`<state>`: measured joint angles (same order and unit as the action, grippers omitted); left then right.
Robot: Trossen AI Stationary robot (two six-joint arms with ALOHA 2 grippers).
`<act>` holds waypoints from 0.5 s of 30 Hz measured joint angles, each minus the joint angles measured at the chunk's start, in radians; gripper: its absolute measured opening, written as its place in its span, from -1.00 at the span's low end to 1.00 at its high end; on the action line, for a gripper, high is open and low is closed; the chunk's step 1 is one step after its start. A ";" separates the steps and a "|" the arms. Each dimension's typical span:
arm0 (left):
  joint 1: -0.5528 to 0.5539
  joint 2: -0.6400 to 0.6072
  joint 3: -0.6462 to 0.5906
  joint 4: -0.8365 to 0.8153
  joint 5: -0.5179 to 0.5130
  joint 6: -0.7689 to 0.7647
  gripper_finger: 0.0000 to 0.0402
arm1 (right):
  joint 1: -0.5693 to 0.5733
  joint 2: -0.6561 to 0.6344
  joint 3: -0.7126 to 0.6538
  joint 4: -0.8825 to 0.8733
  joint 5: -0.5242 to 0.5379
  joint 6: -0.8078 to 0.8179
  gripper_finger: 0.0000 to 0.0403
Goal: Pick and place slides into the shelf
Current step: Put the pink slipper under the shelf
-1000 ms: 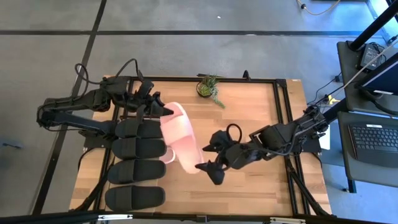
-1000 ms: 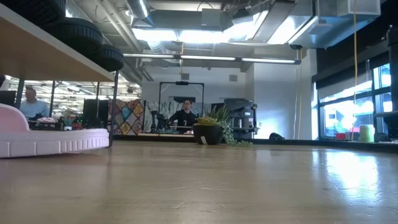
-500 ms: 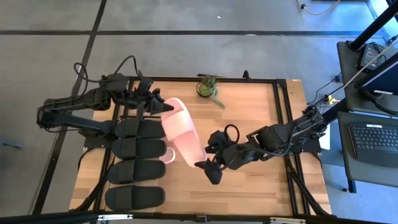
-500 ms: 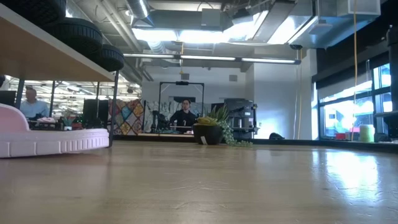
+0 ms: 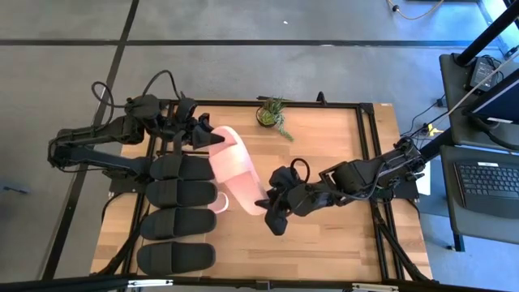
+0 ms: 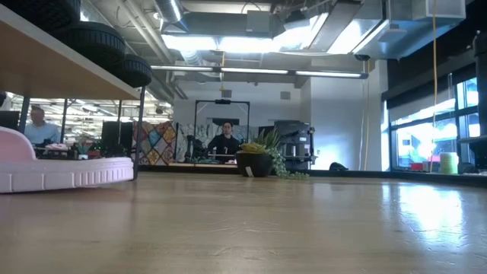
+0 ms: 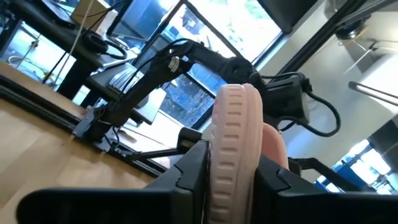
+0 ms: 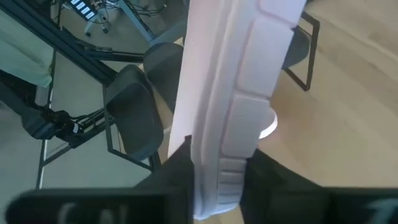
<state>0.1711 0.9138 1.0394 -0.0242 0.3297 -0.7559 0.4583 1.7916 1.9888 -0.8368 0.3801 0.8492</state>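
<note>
You're looking down on a wood table [image 5: 324, 235]. A pale pink slide [image 5: 237, 172] is held up between both arms, just beside the shelf [image 5: 122, 231]. Your left gripper [image 5: 207, 136] clamps its far end; wrist cam shows fingers [image 7: 189, 168] either side of the ribbed sole. Right gripper [image 5: 272, 212] is clenched on the near end. Four black slides [image 5: 180, 212] sit on the shelf top. 2nd pink slide [image 6: 65, 171] lies on the table under the shelf. Potted plant [image 5: 272, 113] at the far edge.
</note>
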 joint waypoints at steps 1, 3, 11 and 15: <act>0.000 0.000 0.000 0.002 0.003 0.000 -0.63 | 0.000 0.000 0.000 0.000 0.001 -0.013 -0.61; 0.000 0.000 0.000 0.012 0.005 0.004 -0.61 | 0.000 0.000 0.000 0.000 0.000 -0.028 -0.62; 0.000 0.000 0.000 0.028 0.016 0.007 -0.55 | 0.001 0.000 0.000 -0.009 -0.007 -0.049 -0.63; 0.000 0.000 0.000 0.036 0.063 0.017 -0.43 | 0.002 0.000 0.000 -0.026 -0.013 -0.064 -0.63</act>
<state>0.1712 0.9138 1.0397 0.0121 0.3926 -0.7389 0.4599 1.7916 1.9890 -0.8630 0.3671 0.7855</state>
